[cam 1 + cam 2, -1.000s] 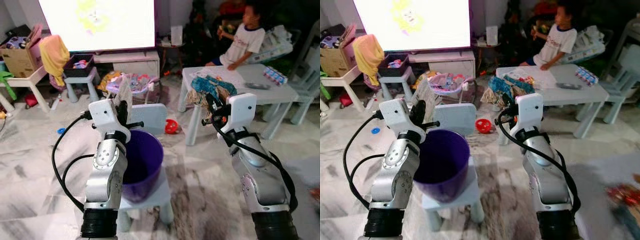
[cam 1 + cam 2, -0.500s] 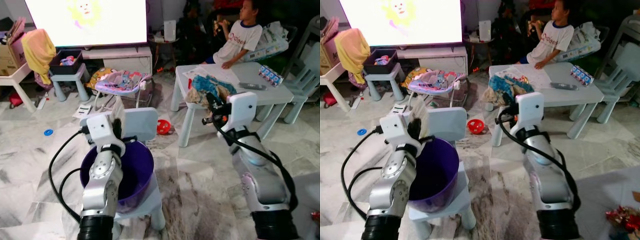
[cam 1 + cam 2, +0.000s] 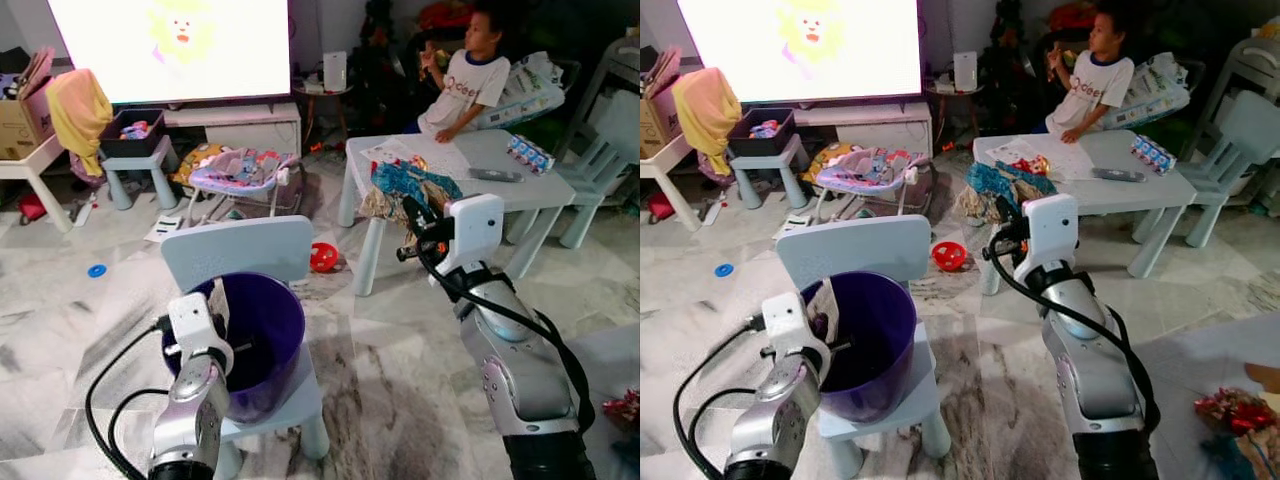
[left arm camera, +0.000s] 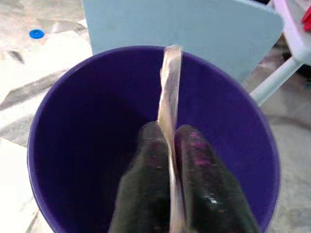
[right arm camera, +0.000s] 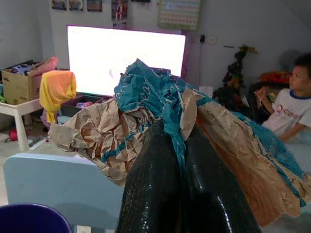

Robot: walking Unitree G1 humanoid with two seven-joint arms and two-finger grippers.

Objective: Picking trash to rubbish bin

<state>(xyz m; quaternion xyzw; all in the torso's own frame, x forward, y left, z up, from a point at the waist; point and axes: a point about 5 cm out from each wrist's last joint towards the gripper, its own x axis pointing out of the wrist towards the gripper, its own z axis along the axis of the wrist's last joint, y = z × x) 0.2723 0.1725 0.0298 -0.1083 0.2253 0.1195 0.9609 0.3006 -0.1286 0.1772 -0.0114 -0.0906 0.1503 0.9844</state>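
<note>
A purple bin point(image 3: 262, 335) stands on the seat of a pale blue child's chair point(image 3: 238, 250). My left gripper point(image 4: 168, 130) is shut on a thin, flat, whitish wrapper point(image 4: 169, 82) and holds it upright inside the bin's mouth point(image 4: 58, 92). In the eye views that gripper point(image 3: 214, 300) sits at the bin's near left rim. My right gripper point(image 5: 177, 131) is raised to the right of the bin, beside the white table, and is shut on a crumpled brown-and-teal paper point(image 5: 155, 102). The same paper point(image 3: 405, 188) hangs above its fingers.
A person point(image 3: 468, 82) sits behind a low white table point(image 3: 530, 185) at the right. A baby bouncer point(image 3: 240, 165), a red toy point(image 3: 322, 257) and a blue ring point(image 3: 96, 270) lie on the marble floor. A red wrapper point(image 3: 1232, 410) lies at the far right.
The camera has shifted. My left gripper has come down with the wrapper from above the bin's rim into its mouth. My right gripper still holds the paper up at about the same height.
</note>
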